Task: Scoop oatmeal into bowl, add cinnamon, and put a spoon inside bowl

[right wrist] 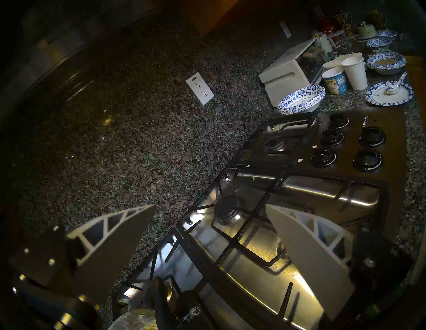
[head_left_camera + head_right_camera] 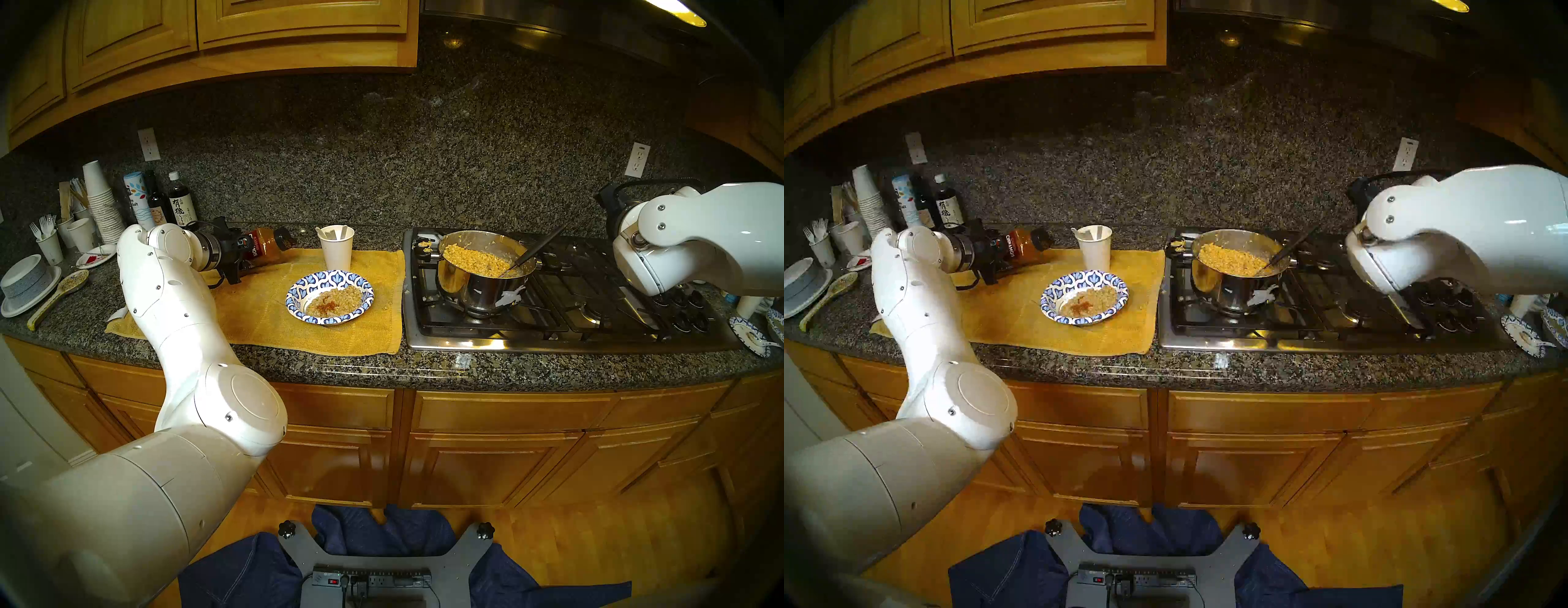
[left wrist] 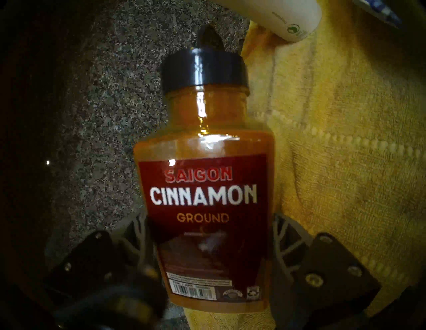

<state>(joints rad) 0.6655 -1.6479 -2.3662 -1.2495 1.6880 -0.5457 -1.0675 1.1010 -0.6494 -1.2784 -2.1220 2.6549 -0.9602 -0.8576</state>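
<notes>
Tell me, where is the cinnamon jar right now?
The cinnamon jar is clamped in the left gripper, tipped on its side above the yellow towel, left of the white paper cup and behind the bowl.

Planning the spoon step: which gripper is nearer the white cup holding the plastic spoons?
Left. The left gripper, shut on the cinnamon jar, is just left of the white cup. The right gripper hangs open over the stove, beyond the pot.
</notes>
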